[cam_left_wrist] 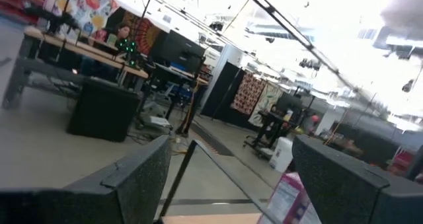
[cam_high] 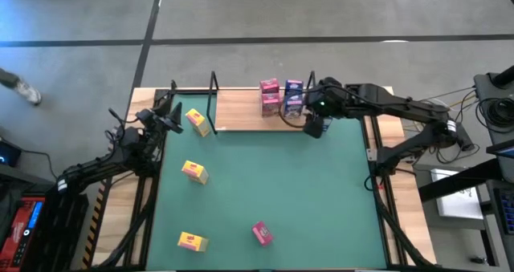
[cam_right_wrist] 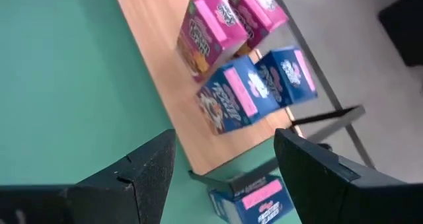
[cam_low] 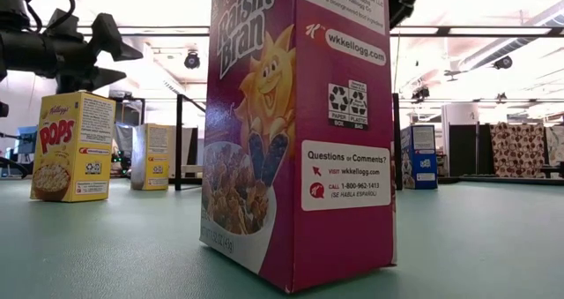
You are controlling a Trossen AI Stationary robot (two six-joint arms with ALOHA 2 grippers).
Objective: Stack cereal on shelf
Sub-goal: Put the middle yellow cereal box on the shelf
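Hovering at the shelf's [cam_high: 241, 107] three-o'clock end, right gripper [cam_right_wrist: 225, 174] fingers spread above a blue box [cam_right_wrist: 248, 199]; left gripper [cam_high: 165, 115] fingers released, empty.

Grey concrete floor [cam_high: 321, 15], bright ceiling lights [cam_low: 493, 26], patterned wall hangings [cam_left_wrist: 254, 95]

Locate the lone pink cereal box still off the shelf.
In the high view, the pink box stands on the green table near its front edge, right of the nearest yellow box.

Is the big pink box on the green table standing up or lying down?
Standing up. The low view shows the pink box upright on its narrow bottom on the table, its print reading the right way up.
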